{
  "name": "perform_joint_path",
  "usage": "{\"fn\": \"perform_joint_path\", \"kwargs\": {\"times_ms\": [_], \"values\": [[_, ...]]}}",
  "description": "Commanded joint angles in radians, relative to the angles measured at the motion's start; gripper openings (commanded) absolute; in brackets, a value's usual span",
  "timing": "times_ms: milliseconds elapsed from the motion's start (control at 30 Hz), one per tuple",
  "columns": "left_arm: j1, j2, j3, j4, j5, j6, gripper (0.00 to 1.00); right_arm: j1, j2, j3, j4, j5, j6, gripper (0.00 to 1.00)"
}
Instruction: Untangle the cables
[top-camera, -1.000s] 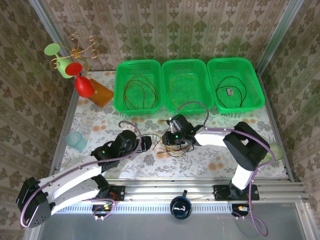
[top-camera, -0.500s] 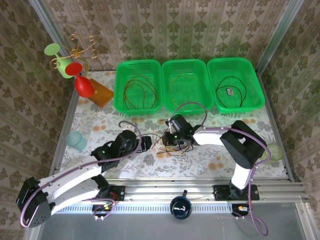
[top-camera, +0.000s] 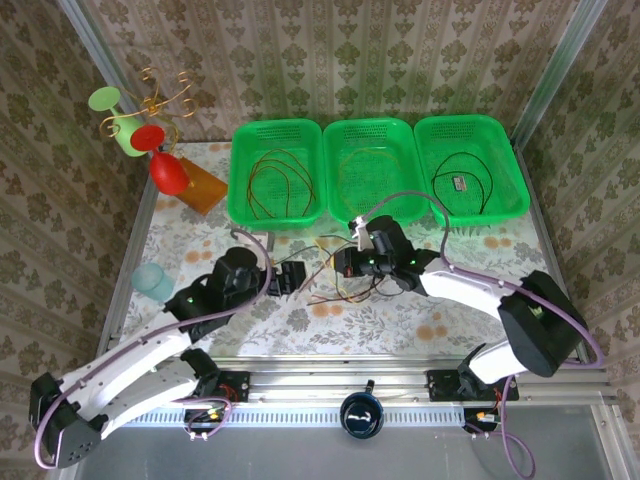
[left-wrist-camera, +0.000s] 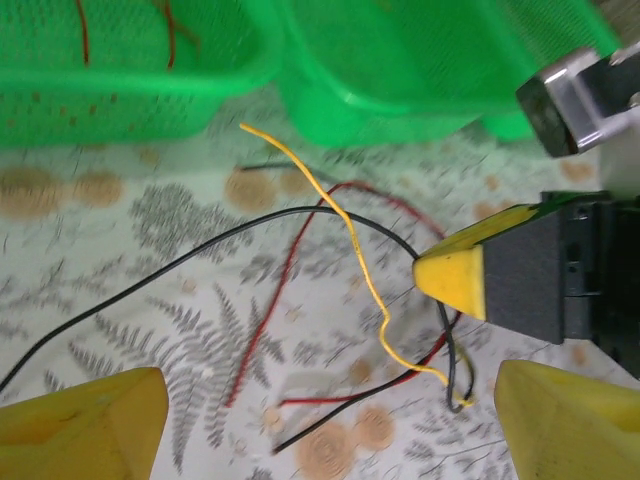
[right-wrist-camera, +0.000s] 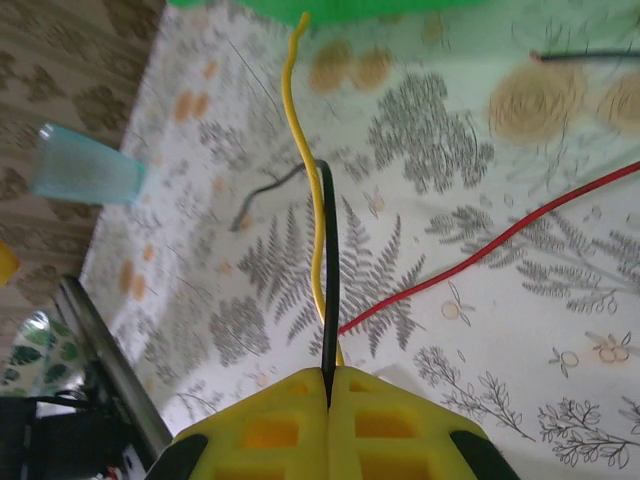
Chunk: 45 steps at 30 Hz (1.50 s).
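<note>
The loose cables (top-camera: 326, 295) lie tangled on the flowered table (top-camera: 420, 320), in the middle strip between the two arms and just in front of the row of three green baskets. The right gripper (right-wrist-camera: 328, 398) is clamped tight on the black cable (right-wrist-camera: 327, 270), which runs straight out of the seam between its yellow pads. The yellow cable (right-wrist-camera: 305, 150) lies right alongside and passes under the pads, and the red cable (right-wrist-camera: 480, 250) slants off to one side. The left gripper (left-wrist-camera: 330, 425) hangs just beside the tangle with its jaws spread wide and nothing between them. From its camera the yellow, red and black strands cross one another close to the right gripper's tip. Behind the tangle, the left basket (top-camera: 277, 127) holds red and brown loops (top-camera: 270, 185) and the right basket (top-camera: 470, 120) holds a black loop (top-camera: 460, 183). What lies in the middle basket (top-camera: 369, 124) is too faint to tell. The basket fronts stand near the far side of the tangle, so there is little room there. A pale blue cup (top-camera: 153, 282) stands near the table's left edge, close to the left arm. A red goblet (top-camera: 165, 170), a green goblet (top-camera: 115, 115) and an orange block (top-camera: 203, 188) fill the far left corner. Bare cloth lies to the right of the tangle and toward the metal rail (top-camera: 400, 375) at the near edge.
</note>
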Motion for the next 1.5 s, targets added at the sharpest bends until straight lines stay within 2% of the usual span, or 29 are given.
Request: {"fn": "perform_joint_path", "kwargs": {"times_ms": [0, 233, 367, 500, 733, 1000, 1167, 1200, 1267, 1433, 1467], "values": [[0.006, -0.007, 0.017, 0.039, 0.085, 0.019, 0.85, -0.025, -0.08, 0.009, 0.017, -0.033, 0.015, 0.0], [-0.039, 0.107, 0.012, 0.199, 0.158, -0.01, 0.84, -0.091, -0.14, 0.02, -0.008, -0.085, 0.015, 0.0], [-0.049, 0.201, -0.032, 0.377, 0.193, -0.063, 0.85, -0.109, -0.152, 0.007, -0.004, -0.092, 0.015, 0.0], [-0.048, 0.282, -0.05, 0.428, 0.105, -0.167, 0.85, -0.121, -0.15, -0.018, 0.028, -0.099, 0.033, 0.0], [-0.051, 0.36, -0.125, 0.59, 0.097, -0.339, 0.85, -0.125, -0.136, -0.018, 0.043, -0.107, 0.04, 0.0], [-0.054, 0.51, -0.124, 0.787, 0.137, -0.409, 0.85, -0.127, -0.144, -0.016, 0.049, -0.116, 0.046, 0.0], [-0.06, 0.659, -0.094, 0.94, 0.136, -0.428, 0.78, -0.132, -0.164, -0.022, 0.048, -0.117, 0.051, 0.0], [-0.065, 0.688, -0.083, 0.96, 0.133, -0.428, 0.75, -0.134, -0.17, -0.025, 0.046, -0.116, 0.05, 0.0], [-0.077, 0.738, -0.065, 0.995, 0.133, -0.435, 0.63, -0.138, -0.184, -0.029, 0.039, -0.116, 0.051, 0.0], [-0.111, 0.747, -0.052, 1.105, 0.089, -0.414, 0.04, -0.155, -0.25, -0.033, -0.006, -0.102, 0.036, 0.0], [-0.119, 0.725, -0.05, 1.09, 0.067, -0.395, 0.0, -0.161, -0.264, -0.036, -0.012, -0.098, 0.034, 0.0]]}}
